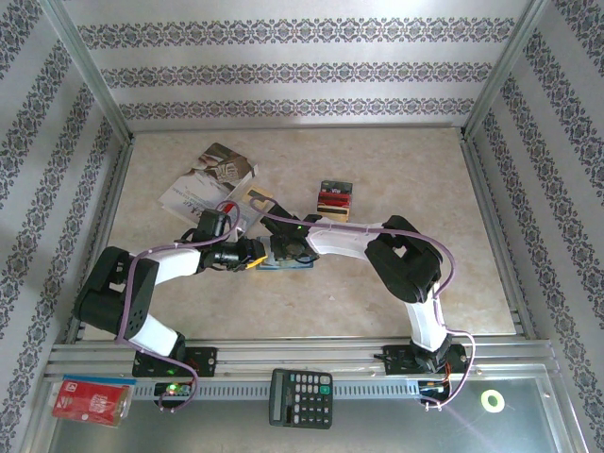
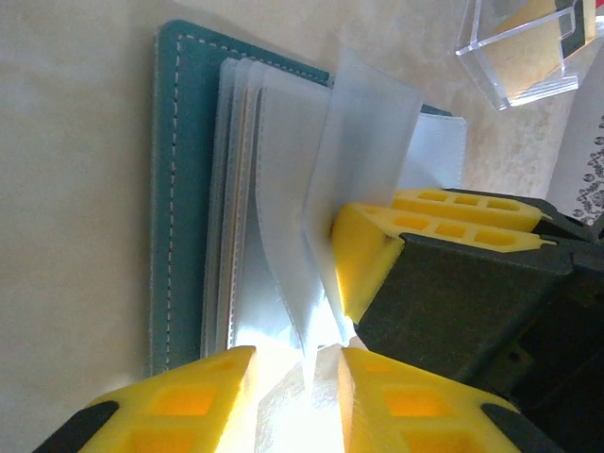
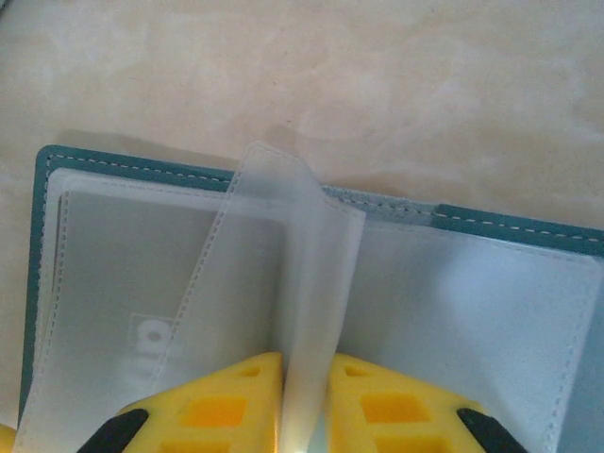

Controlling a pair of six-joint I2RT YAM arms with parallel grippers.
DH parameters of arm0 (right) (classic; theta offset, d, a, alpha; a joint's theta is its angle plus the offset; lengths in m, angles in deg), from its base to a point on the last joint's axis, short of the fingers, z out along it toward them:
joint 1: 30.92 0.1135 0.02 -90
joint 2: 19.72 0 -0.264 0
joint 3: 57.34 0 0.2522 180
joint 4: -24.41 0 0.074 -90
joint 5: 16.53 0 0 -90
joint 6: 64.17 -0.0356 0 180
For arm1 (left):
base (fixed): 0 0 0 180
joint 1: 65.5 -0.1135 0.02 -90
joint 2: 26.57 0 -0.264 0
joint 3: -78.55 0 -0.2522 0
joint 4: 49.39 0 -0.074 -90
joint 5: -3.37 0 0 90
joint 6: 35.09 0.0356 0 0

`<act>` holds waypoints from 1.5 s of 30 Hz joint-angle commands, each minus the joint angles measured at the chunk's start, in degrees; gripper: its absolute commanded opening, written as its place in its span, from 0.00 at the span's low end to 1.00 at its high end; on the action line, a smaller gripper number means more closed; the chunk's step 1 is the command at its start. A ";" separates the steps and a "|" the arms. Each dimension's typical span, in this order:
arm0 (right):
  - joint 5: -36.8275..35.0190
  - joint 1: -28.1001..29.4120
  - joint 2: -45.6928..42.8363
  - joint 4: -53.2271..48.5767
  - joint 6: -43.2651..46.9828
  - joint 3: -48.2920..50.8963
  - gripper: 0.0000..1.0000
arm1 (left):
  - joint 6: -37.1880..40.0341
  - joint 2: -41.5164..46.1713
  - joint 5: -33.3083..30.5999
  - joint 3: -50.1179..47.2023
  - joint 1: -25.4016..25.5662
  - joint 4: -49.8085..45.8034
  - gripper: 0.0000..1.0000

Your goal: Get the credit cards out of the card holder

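Beige tabletop point(image 1: 377, 170) carries the open blue card holder point(image 2: 175, 189) near its middle, between both arms. Right gripper point(image 3: 304, 370) pinches one clear sleeve point(image 3: 293, 236) upright; left gripper point(image 2: 297, 366) straddles a sleeve edge, and glare hides whether it grips. Best to hold that sleeve taut so a card slides out.

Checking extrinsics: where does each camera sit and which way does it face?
Top external: above, behind the bases, looking down on the table; left arm and right arm show.
Left wrist: faces the card holder; left fingers at bottom, right fingers beyond.
Right wrist: looks down on the card holder; right fingers pinch a clear sleeve.
Shared: both wrist views show the card holder.
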 commanded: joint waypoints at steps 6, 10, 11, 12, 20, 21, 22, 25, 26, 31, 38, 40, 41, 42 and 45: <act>3.22 -0.80 1.09 0.64 -1.74 2.61 0.20 | -0.45 -1.29 1.88 0.27 0.82 3.01 0.21; 4.97 -1.10 -0.78 2.93 -3.10 3.38 0.21 | -0.38 -1.57 1.98 0.42 1.04 2.81 0.21; 5.10 -1.23 -1.52 3.50 -3.35 3.72 0.21 | -0.32 -1.57 1.99 0.52 1.04 2.67 0.21; 5.35 -1.44 -2.48 4.20 -3.61 4.10 0.22 | -0.16 -1.64 1.90 0.63 1.04 2.66 0.21; 6.83 -3.29 -11.15 12.36 -5.43 8.90 0.32 | -0.73 -2.15 3.89 1.46 1.66 4.31 0.25; 6.63 -3.54 -12.30 13.44 -5.80 9.87 0.33 | -1.25 -2.20 4.45 1.53 1.77 5.16 0.26; 5.92 -3.73 -13.44 14.05 -6.47 10.57 0.35 | -1.76 -2.27 4.83 1.45 1.96 6.07 0.26; 4.56 -4.61 -16.61 17.38 -7.70 13.87 0.37 | -3.35 -2.30 5.60 1.65 2.50 8.62 0.28; 3.61 -4.75 -17.70 17.86 -7.79 14.73 0.40 | -3.94 -2.35 5.44 1.72 2.83 9.53 0.29; -3.81 -4.97 -22.54 16.95 -4.23 17.51 0.47 | -5.33 -3.54 3.56 3.83 6.19 11.57 0.33; -12.51 -5.92 -28.85 17.31 -5.96 22.20 0.51 | -5.78 -9.31 1.66 9.29 9.92 11.95 0.38; -12.01 -6.47 -29.67 17.91 -6.15 23.44 0.52 | -5.61 -10.70 1.49 10.80 10.32 10.59 0.40; -11.66 -6.64 -29.84 17.98 -6.08 23.76 0.52 | -5.43 -11.02 1.14 11.02 10.40 10.07 0.42; -11.44 -6.62 -29.86 17.92 -6.04 24.00 0.52 | -4.99 -11.23 0.86 11.14 10.41 9.68 0.43; -10.89 -6.60 -29.93 18.16 -6.20 24.87 0.52 | -4.28 -11.40 0.54 11.44 10.43 8.97 0.46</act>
